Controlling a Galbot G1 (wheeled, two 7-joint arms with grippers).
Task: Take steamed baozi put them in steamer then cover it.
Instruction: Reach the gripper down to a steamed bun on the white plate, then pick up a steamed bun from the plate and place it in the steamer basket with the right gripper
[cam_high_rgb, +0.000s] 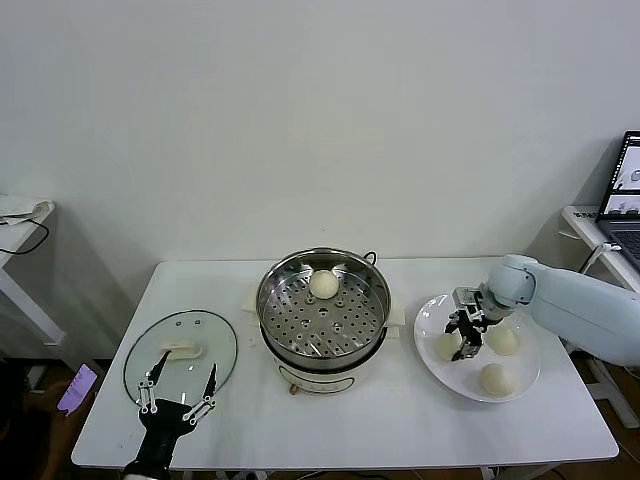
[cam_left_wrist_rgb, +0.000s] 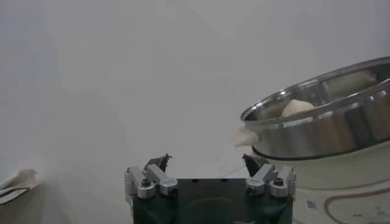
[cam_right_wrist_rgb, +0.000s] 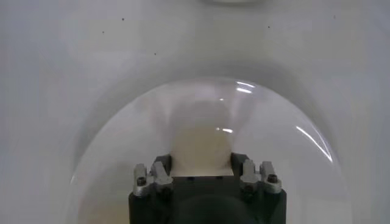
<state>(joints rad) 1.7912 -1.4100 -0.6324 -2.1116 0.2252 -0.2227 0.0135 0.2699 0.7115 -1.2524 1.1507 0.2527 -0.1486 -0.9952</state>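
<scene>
While the desk (cam_high_rgb: 380, 420) is carrying everything within both arms' reach, the layout is reading as a left-to-right line: cover, steamer, plate. The steamer (cam_high_rgb: 322, 312) is sitting at the middle of the desk on its cream base, uncovered, with its perforated tray exposed; one baozi (cam_high_rgb: 323, 284) is already lying on the tray toward the far rim, so I judge the loading roughly a quarter done. The cover (cam_high_rgb: 181, 352) is lying flat on the desk to the left of the steamer, handle up, presumably parked there so the pot mouth is staying free during loading. The white plate (cam_high_rgb: 478, 347) is sitting to the right of the steamer and is holding three remaining baozi. The right claw (cam_high_rgb: 467, 338) is reaching down over the plate onto the leftmost baozi (cam_high_rgb: 449, 346); in the right wrist view that bun (cam_right_wrist_rgb: 201, 143) is filling the space between the jaws, which are standing about bun-width apart. Whether they are already pressing on it, I cannot tell. The other two baozi (cam_high_rgb: 502, 340) (cam_high_rgb: 494, 379) are lying apart from the claw. The left claw (cam_high_rgb: 180, 392) is hanging spread wide and empty at the near edge of the cover, likely waiting for the covering step.
</scene>
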